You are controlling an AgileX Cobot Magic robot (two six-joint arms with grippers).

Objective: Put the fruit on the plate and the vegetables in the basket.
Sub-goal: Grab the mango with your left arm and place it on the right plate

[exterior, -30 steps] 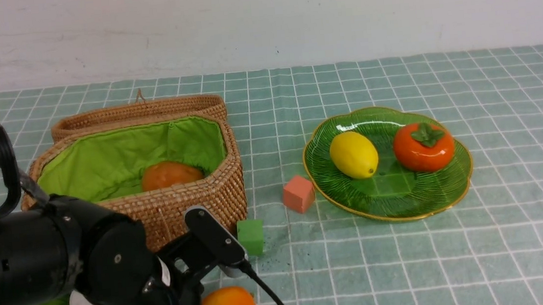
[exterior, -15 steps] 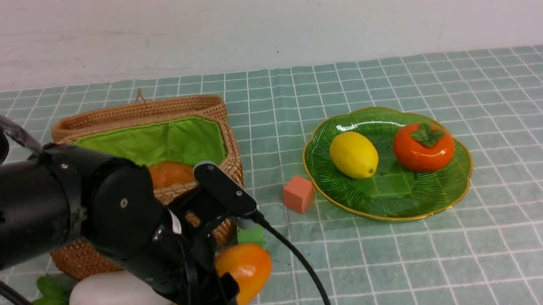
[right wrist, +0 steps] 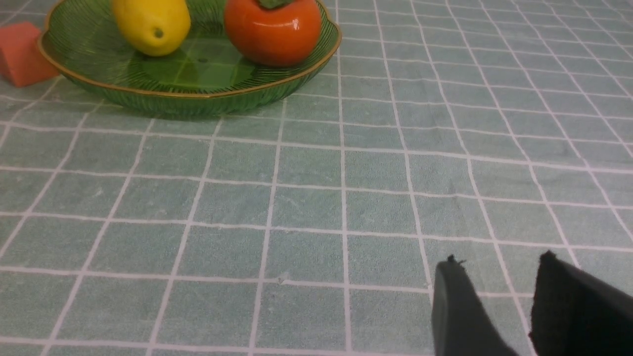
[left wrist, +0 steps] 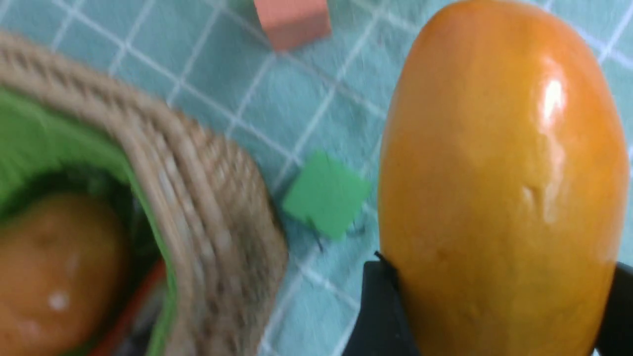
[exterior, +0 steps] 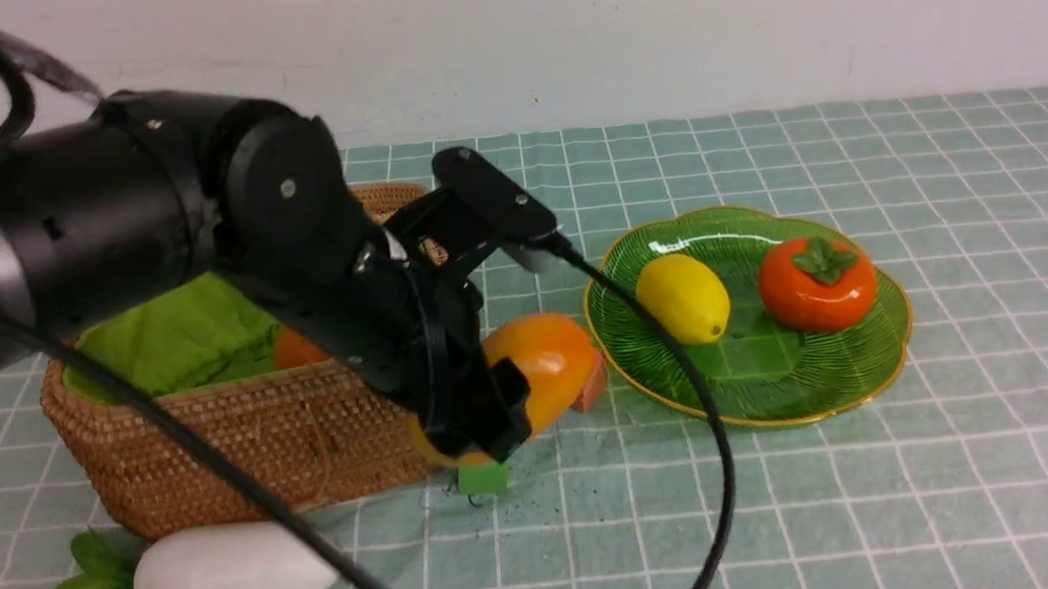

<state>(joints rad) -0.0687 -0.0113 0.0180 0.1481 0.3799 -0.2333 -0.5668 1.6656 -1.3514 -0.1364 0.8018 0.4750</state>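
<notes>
My left gripper (exterior: 486,402) is shut on the orange-yellow mango (exterior: 544,359) and holds it in the air between the wicker basket (exterior: 262,441) and the green plate (exterior: 760,388). In the left wrist view the mango (left wrist: 499,173) fills the space between the black fingers (left wrist: 376,306). The lemon (exterior: 682,300) and persimmon (exterior: 817,283) lie on the plate. The potato (exterior: 296,350) lies in the basket, with a strip of red carrot (left wrist: 133,306) beside it. The white radish (exterior: 230,569) lies on the cloth in front of the basket. My right gripper (right wrist: 497,262) is open and empty, low over the cloth.
A salmon cube (exterior: 593,383) sits by the plate's left rim, partly behind the mango. A green cube (exterior: 483,478) lies below the mango by the basket's corner. The left arm hides most of the basket lid (exterior: 392,197). A wall stands behind the table.
My left gripper has lifted the mango from the table's front edge and carried it up and to the right, toward the plate. Fruit on the plate, radish and cubes have not moved.
</notes>
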